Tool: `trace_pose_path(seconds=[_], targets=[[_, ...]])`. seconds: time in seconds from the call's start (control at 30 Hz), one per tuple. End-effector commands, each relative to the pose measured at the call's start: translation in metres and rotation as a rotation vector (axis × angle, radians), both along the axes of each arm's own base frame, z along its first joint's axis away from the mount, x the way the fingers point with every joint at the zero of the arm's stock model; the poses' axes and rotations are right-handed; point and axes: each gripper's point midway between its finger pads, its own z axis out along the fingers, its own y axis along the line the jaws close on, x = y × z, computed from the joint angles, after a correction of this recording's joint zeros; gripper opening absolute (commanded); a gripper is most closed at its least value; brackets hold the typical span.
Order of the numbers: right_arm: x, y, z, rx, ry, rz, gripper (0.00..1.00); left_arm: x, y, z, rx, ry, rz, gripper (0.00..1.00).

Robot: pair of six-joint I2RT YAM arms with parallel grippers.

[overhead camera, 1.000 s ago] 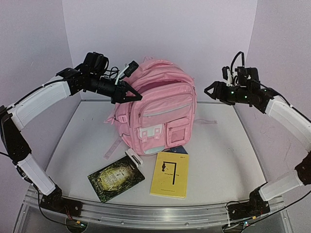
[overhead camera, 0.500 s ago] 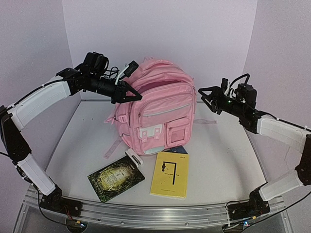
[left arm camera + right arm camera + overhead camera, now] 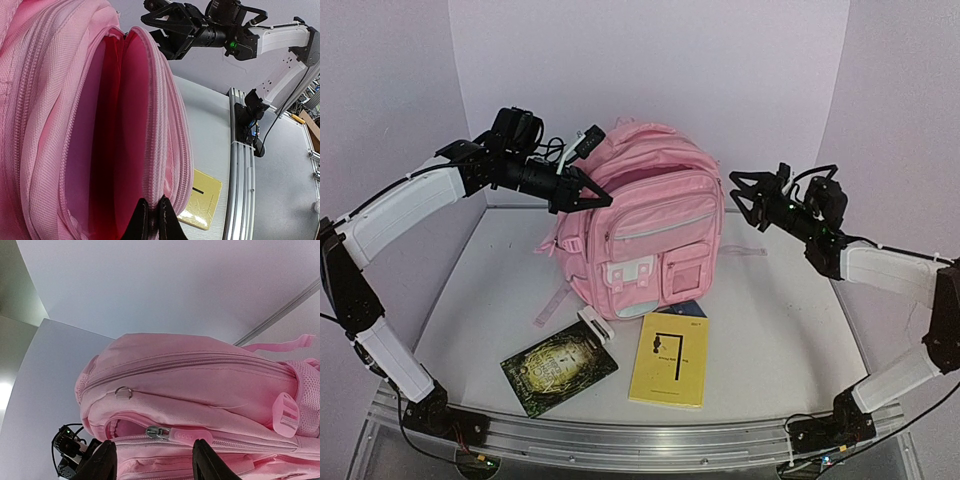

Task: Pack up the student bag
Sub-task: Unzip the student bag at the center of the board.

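The pink student bag (image 3: 650,230) stands upright in the middle of the table, its main compartment unzipped along the top. My left gripper (image 3: 582,197) is shut on the front edge of that opening, at the bag's upper left. In the left wrist view the black fingertips (image 3: 145,220) pinch the zip edge, and the dark pink inside (image 3: 112,145) gapes beside them. My right gripper (image 3: 745,196) hangs open just off the bag's upper right corner, holding nothing. In the right wrist view the metal slider and pink zip pull (image 3: 192,434) lie beyond and between its spread fingers (image 3: 105,460).
A yellow book (image 3: 669,365) and a dark green book (image 3: 558,368) lie flat in front of the bag. A blue item (image 3: 688,309) peeks from under the bag, with a small white object (image 3: 596,327) beside the green book. Side walls and the metal rail (image 3: 620,440) bound the table.
My right arm has swung left to the bag's upper right corner, and its jaws have narrowed somewhat. The left gripper and the bag have not moved.
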Motion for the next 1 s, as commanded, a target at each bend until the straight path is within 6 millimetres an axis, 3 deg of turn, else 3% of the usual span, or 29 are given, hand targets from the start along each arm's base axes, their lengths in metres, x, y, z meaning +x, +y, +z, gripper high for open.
trace_pose_path(seconds=[0.0,0.43,0.97], targets=[[0.004,0.0,0.002,0.039,-0.013,-0.001,0.51,-0.006,0.004,-0.009,0.049,0.031,0.004,0.0],[0.008,0.009,-0.001,0.062,0.0,0.043,0.51,-0.005,0.004,-0.01,0.051,0.03,0.004,0.0],[-0.003,0.014,0.033,0.174,-0.053,0.117,0.49,-0.005,0.004,-0.01,0.05,0.029,0.003,0.0]])
